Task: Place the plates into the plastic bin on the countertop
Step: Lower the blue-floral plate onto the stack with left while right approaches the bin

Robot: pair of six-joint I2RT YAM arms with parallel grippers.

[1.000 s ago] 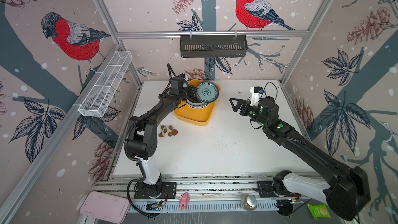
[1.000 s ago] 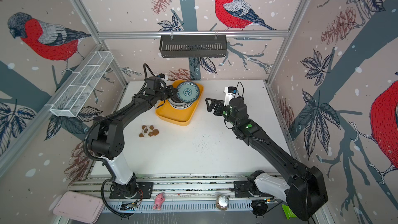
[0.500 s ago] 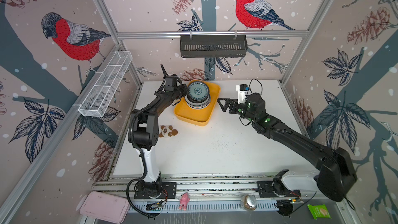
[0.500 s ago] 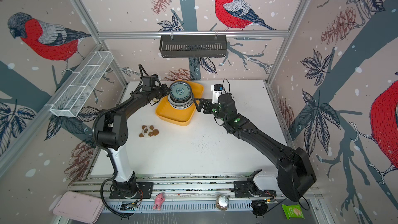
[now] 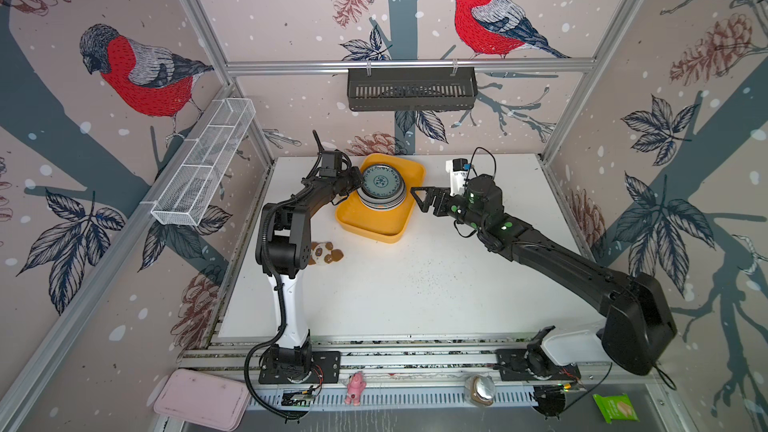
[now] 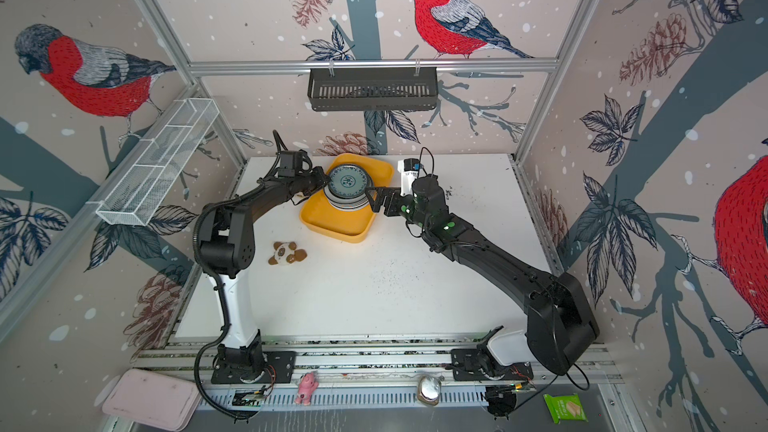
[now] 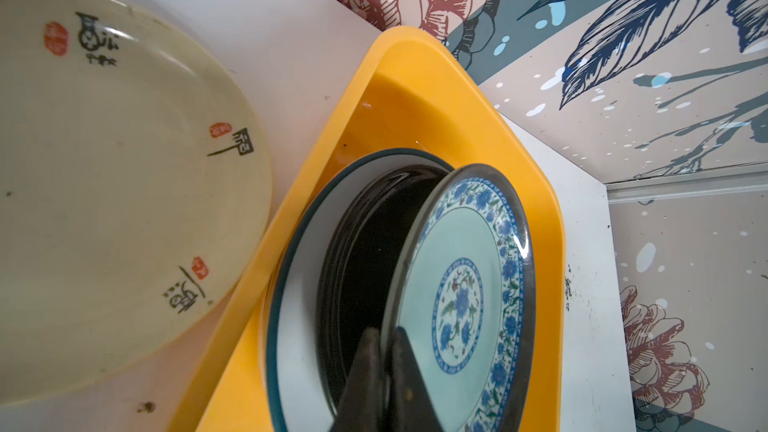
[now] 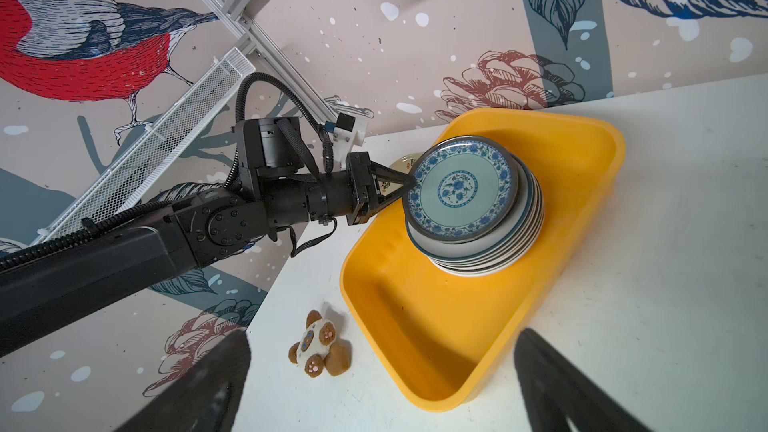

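Yellow-orange rectangular plastic bin [image 5: 376, 226] at the back of the white speckled bench [image 5: 415, 284] holds a stack of round plates [image 8: 494, 261]. The left end effector [image 5: 357, 185] pinches the rim of the tilted teal floral plate [image 5: 381, 182] on top. The right end effector [image 5: 417, 200] hangs spread just beside the bin. A cream lettered plate [image 7: 116, 184] lies outside it.

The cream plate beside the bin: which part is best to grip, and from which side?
Probably the rim of the cream plate, pinched over and under, from the side away from the plastic bin: it lies flat, close beside the bin's wall.
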